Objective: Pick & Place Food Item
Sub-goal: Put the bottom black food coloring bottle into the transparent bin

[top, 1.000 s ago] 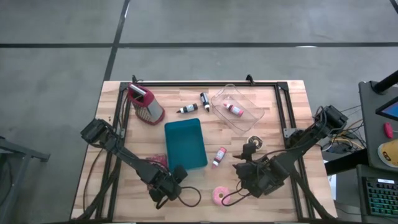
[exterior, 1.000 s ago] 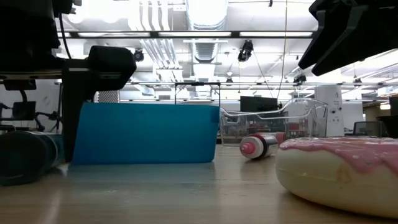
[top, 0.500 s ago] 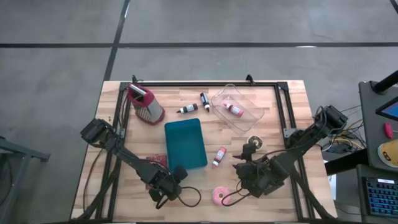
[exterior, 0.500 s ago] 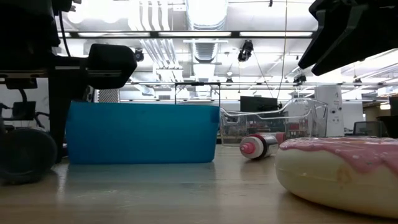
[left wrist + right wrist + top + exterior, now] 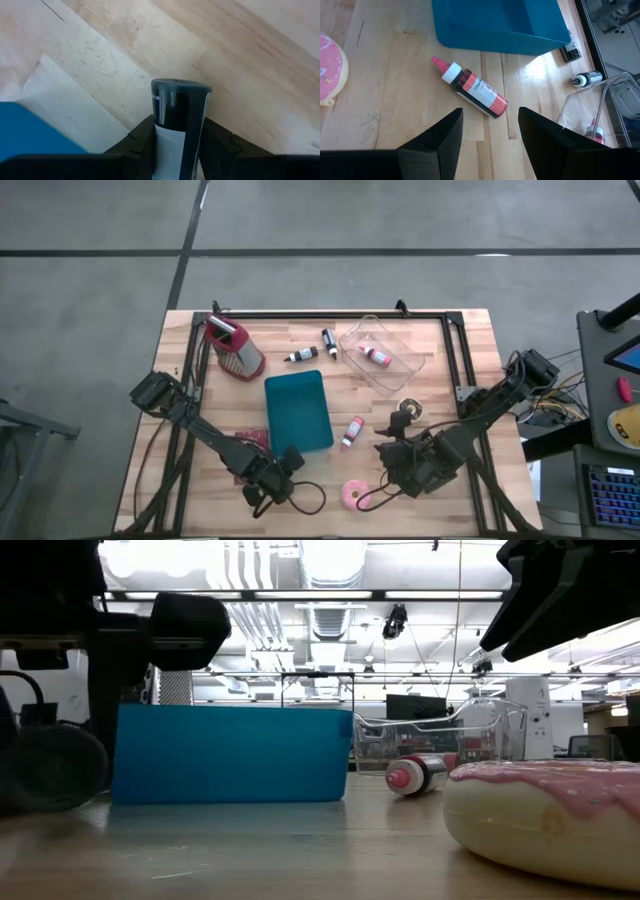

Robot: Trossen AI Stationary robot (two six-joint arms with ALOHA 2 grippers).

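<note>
1. My left pincer (image 5: 290,461) is low over the near part of the counter (image 5: 450,360), just off the near corner of the teal tray (image 5: 297,411).
2. In the left wrist view, my left pincer is closed on a dark bottle (image 5: 177,120) with a white label. Its flat dark end sticks out past my fingers (image 5: 142,137), and the fingers press on both of its sides.
3. Whether the dark bottle is clear of the wood or still touching it, I cannot tell.
4. My right pincer (image 5: 487,127) hangs above the near right part of the counter. Its fingers are parted and nothing is between them.
5. In the right wrist view, a red sauce bottle (image 5: 472,92) with a white collar and red tip lies on its side on the wood beyond my right fingers, apart from them and just beside the tray's edge.
6. The pink-frosted donut (image 5: 354,495) lies flat on the wood at the near edge, between my two pincers and touched by neither.
7. The clear plastic bin (image 5: 381,354) sits on the far right part of the counter, with a small red-and-white bottle (image 5: 376,356) lying inside it.
8. Two small dark bottles (image 5: 315,347) lie on the wood between the bin and the red-topped box grater (image 5: 233,347), which stands at the far left.
9. A dark ring-shaped item (image 5: 408,408) lies on the wood near my right arm; I cannot identify it.
</note>
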